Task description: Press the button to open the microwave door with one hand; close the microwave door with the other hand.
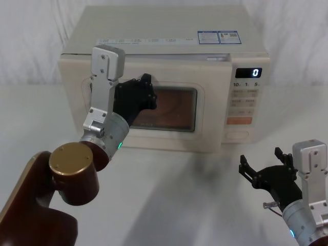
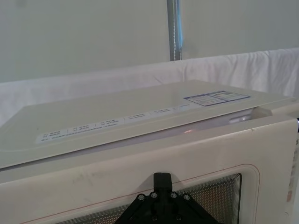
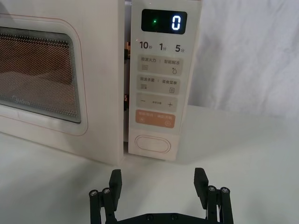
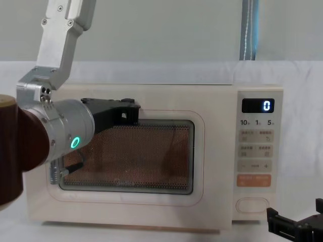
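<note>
The cream microwave door (image 1: 209,110) with its dark window stands a crack ajar; in the right wrist view a narrow gap with latches shows between the door (image 3: 100,70) and the control panel. My left gripper (image 1: 147,91) is shut and rests against the upper left of the window (image 4: 151,156), its black fingertips (image 2: 162,179) touching the door face (image 2: 93,179). The wide cream button (image 3: 153,143) sits at the bottom of the panel (image 1: 237,134). My right gripper (image 3: 158,179) is open and hovers low over the table in front of the button, apart from it (image 1: 262,160).
The microwave (image 1: 154,31) stands on a white cloth-covered table (image 1: 179,195), with a white drape behind. Above the button are an orange rectangular button (image 3: 155,118), small beige buttons and a display reading 0 (image 3: 175,22). There is free table in front of and right of the microwave.
</note>
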